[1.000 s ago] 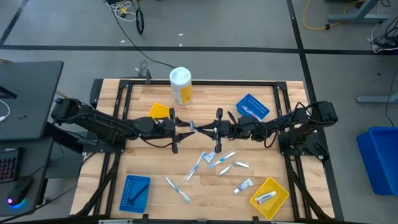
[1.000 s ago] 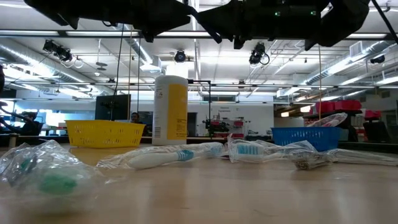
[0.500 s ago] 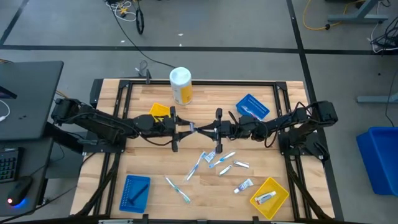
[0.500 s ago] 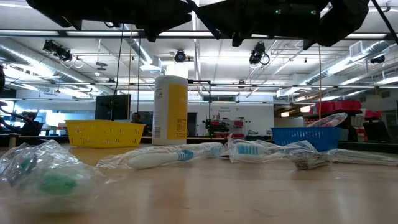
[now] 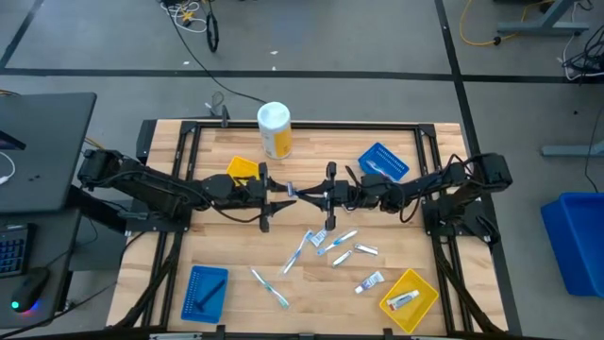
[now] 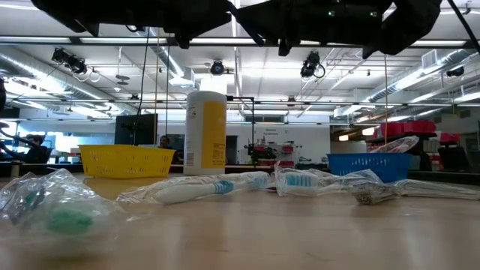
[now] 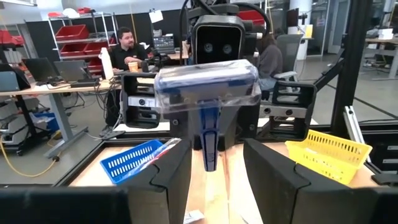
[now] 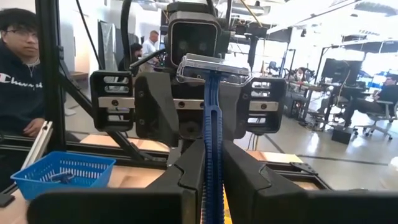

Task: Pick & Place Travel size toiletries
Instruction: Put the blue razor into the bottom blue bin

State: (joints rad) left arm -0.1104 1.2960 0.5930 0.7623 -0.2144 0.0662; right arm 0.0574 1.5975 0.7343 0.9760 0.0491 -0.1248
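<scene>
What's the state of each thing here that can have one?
right gripper: shut on the razor.
left gripper: open, fingers either side of razor.
razor: held in the air, clear cap on head.
yellow canister: upright, lid on.
toothbrushes: lying loose, wrapped.

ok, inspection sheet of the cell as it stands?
surface: wooden table.
job's things: razor held in mid-air at centre; toothbrushes and tubes loose on the table; one tube in a yellow tray.
clutter: yellow canister; blue tray; second blue tray; second yellow tray.
grippers: right tool shut on the razor's handle; left tool open, facing it.
cables: loose on the floor.
surroundings: person beside the frame.
</scene>
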